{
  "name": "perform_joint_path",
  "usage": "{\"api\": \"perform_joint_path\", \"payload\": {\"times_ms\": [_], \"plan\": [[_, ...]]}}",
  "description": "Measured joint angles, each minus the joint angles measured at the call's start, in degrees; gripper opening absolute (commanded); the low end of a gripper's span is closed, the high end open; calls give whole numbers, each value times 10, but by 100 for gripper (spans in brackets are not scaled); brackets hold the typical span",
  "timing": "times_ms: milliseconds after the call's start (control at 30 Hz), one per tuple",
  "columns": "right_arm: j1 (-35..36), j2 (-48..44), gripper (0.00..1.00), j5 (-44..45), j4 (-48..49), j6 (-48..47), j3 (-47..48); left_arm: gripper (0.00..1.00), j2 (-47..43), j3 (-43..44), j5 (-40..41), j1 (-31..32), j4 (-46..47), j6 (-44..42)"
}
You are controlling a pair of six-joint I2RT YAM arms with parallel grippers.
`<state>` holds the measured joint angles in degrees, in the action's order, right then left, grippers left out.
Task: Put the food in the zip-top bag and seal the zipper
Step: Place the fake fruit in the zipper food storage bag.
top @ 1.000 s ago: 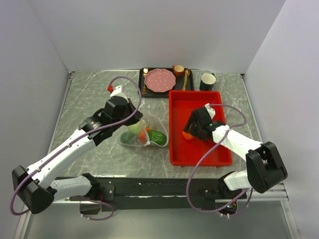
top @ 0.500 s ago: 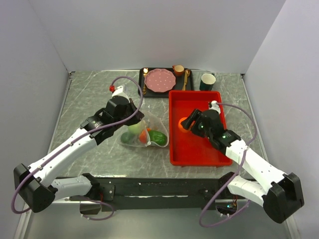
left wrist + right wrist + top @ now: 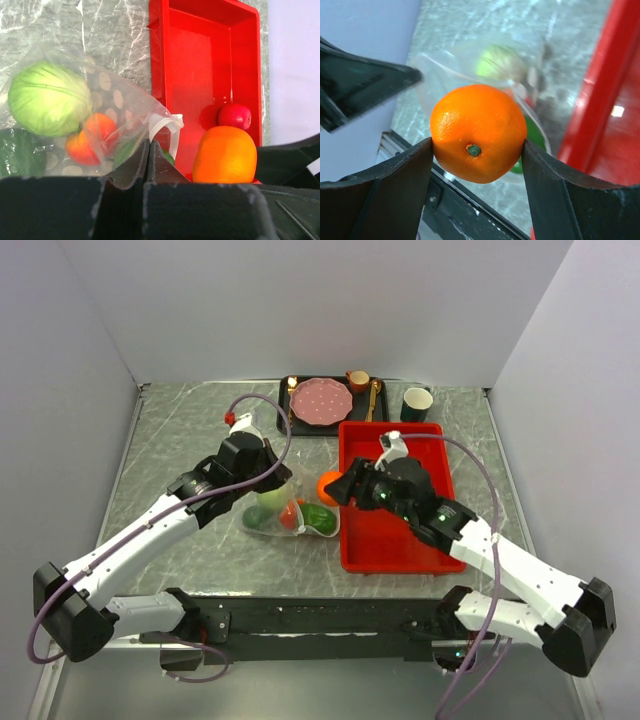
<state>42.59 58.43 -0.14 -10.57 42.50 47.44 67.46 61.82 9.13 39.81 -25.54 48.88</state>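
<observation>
A grey marbled table (image 3: 170, 440) between white walls (image 3: 300, 300) fills my remote feeds, with the red tray (image 3: 375, 540) sitting right of centre. The bag (image 3: 262, 525) lies on the table just left of the tray, its mouth turned towards the tray's left wall.

My left gripper (image 3: 148, 150) is clamped tight on the bag's mouth edge, fingers pressed together with the clear film pinched between them. The zipper (image 3: 162, 125) curls in a white loop just above those fingers. Inside the bag, the cabbage (image 3: 49, 97), the red-yellow fruit (image 3: 90, 137), the avocado (image 3: 15, 150) and the pepper (image 3: 318, 515) sit bunched together, touching one another.

My right gripper (image 3: 477, 145) grasps the orange (image 3: 327, 485) squarely between both fingers, with the stem end facing the wrist camera. It holds the orange in the air just outside the tray's left wall, at the bag's mouth and clear of the table. The arm reaches across the tray to get there.

The apple (image 3: 234, 115) rests on the tray's floor. I see it only from the left wrist; in the overhead view the right arm covers it.

Behind the tray, at the table's far edge, a pink plate (image 3: 320, 400) sits on a black tray (image 3: 300, 430). A dark cup (image 3: 417, 402) stands beside that black tray, on its right.
</observation>
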Motion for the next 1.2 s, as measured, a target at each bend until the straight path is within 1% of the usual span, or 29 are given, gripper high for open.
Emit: {"api": "perform_joint_path", "payload": {"times_ms": [100,267,433,600,700,767,933,967,1033,1133,1200], "plan": [[6,32,43,-10,12,-7,19,1,0,0,-3,0,0,1],[18,81,43,-25,14,-15,20,1,0,0,-3,0,3,1],[31,111,43,-38,13,-26,23,1,0,0,-3,0,7,1],[37,144,44,-54,10,-41,50,1,0,0,-5,0,9,0],[38,166,47,-61,10,-50,68,1,-1,0,-7,0,9,0],[38,183,60,-68,8,-54,85,1,-3,0,-9,0,10,0],[38,212,80,-73,7,-58,119,1,-22,0,-7,0,11,0],[38,212,82,-74,7,-58,120,1,-26,0,-6,0,11,0],[38,212,92,-73,7,-58,120,1,-36,0,-2,0,10,-1],[38,211,100,-71,7,-60,120,1,-43,0,0,0,9,-1],[38,209,100,-65,6,-59,119,1,-44,0,2,0,9,-1]]}}
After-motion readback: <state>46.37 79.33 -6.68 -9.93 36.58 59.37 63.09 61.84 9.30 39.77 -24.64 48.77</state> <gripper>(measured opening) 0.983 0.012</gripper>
